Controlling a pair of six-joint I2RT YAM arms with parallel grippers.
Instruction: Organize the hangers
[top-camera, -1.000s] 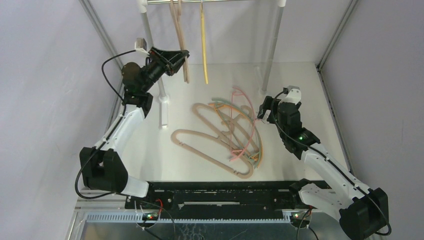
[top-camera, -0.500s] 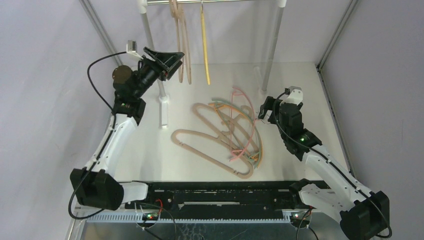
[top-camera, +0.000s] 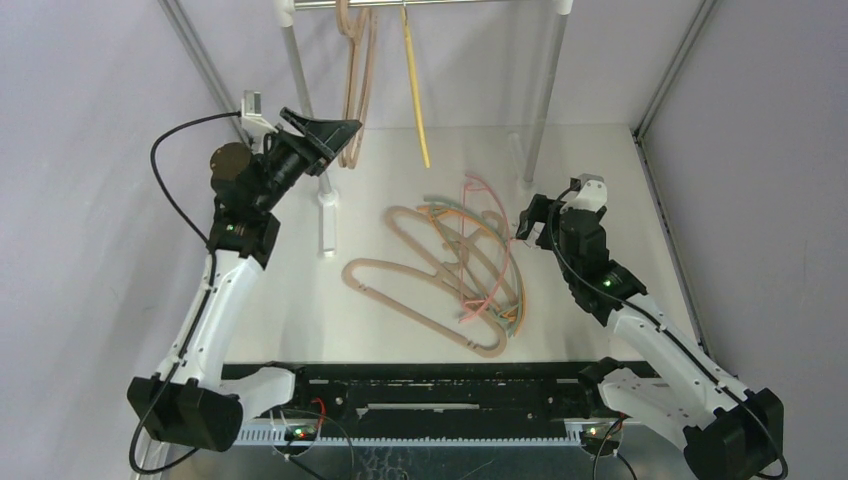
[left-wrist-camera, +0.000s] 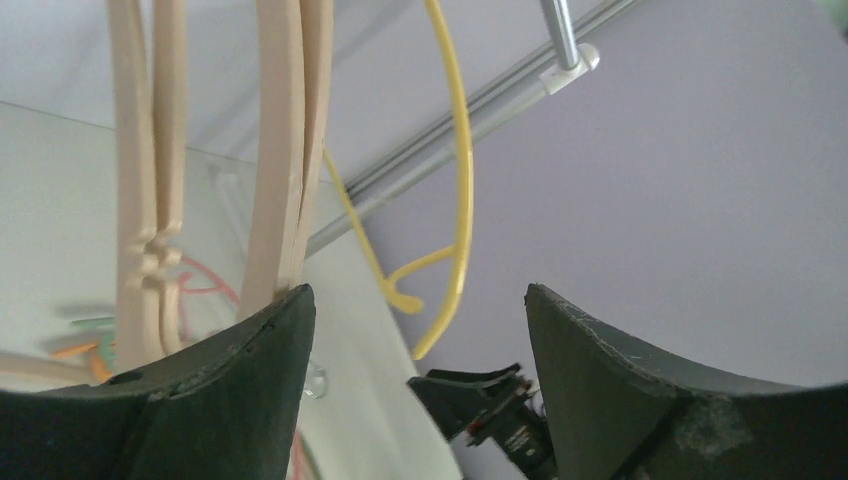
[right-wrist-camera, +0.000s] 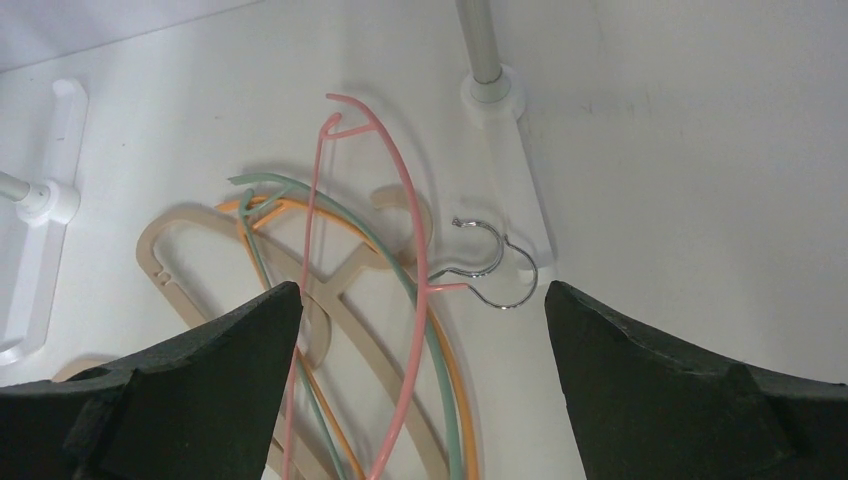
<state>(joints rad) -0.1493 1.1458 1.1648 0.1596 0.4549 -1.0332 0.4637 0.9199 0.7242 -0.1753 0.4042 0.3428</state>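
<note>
Hanging from the rail (top-camera: 450, 3) at the back of the top view are a hung beige pair (top-camera: 356, 90) of hangers and, just to their right, a thin yellow hanger (top-camera: 416, 100). The left jaws are raised beside the lower end of that pair, parted and holding nothing. On the white table (top-camera: 620, 180) lies a tangled pile (top-camera: 470, 270): thick beige hangers (top-camera: 488, 348) under thin pink, green and orange ones. The right jaws hover just right of the pile, spread wide and empty.

From the left wrist, the black fingers (left-wrist-camera: 200, 400) stand apart with nothing between them. The hung beige pair runs down the left of the picture, its nearer hanger passing behind one fingertip; whether they touch cannot be told. The yellow hanger curves down above the gap.

From the right wrist, the widely parted fingers (right-wrist-camera: 180, 390) frame the pile's upper end. There the pink hanger (right-wrist-camera: 310, 230) crosses the green hanger (right-wrist-camera: 425, 335), the orange hanger (right-wrist-camera: 462, 420) and a beige one. Two metal hooks (right-wrist-camera: 490, 265) lie beside the rail's white foot (right-wrist-camera: 505, 170).
</note>
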